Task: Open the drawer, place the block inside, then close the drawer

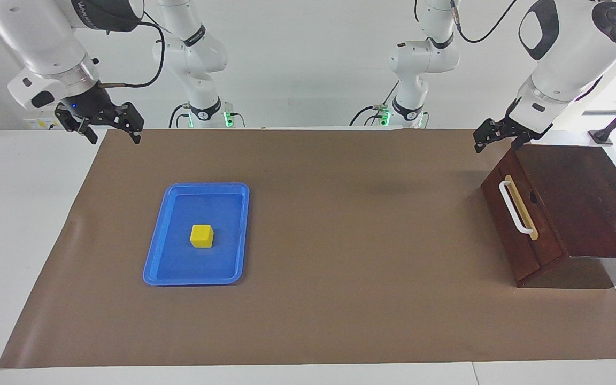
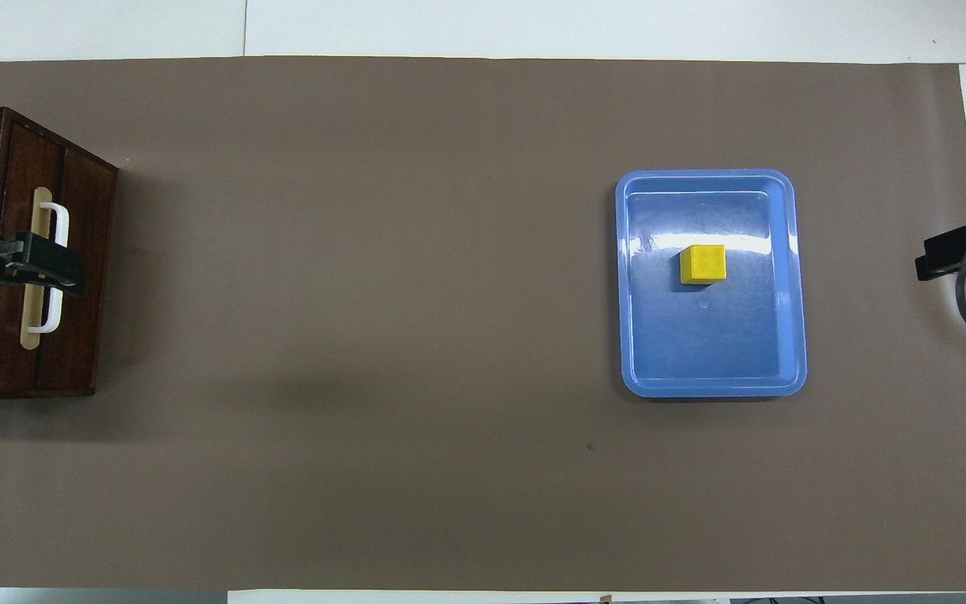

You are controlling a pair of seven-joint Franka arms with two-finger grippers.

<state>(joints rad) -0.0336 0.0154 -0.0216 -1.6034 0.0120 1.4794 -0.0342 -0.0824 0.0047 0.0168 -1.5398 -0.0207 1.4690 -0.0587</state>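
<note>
Facing view: drawer (image 1: 519,214) shut at the left arm's end of the surface; left end effector (image 1: 499,136) hangs spread above the box's upper corner and should drop squarely around the white handle (image 1: 515,207). Overhead view: block (image 2: 703,263) rests in the blue tray (image 2: 642,369); right end effector (image 2: 957,252) waits, spread in the facing view.

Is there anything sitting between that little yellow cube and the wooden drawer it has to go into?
Nothing lies on the brown mat between the yellow block, in the blue tray, and the drawer. But the drawer is shut, so its own front bars the way. The left gripper hangs over the box's front; the right gripper waits.
</note>
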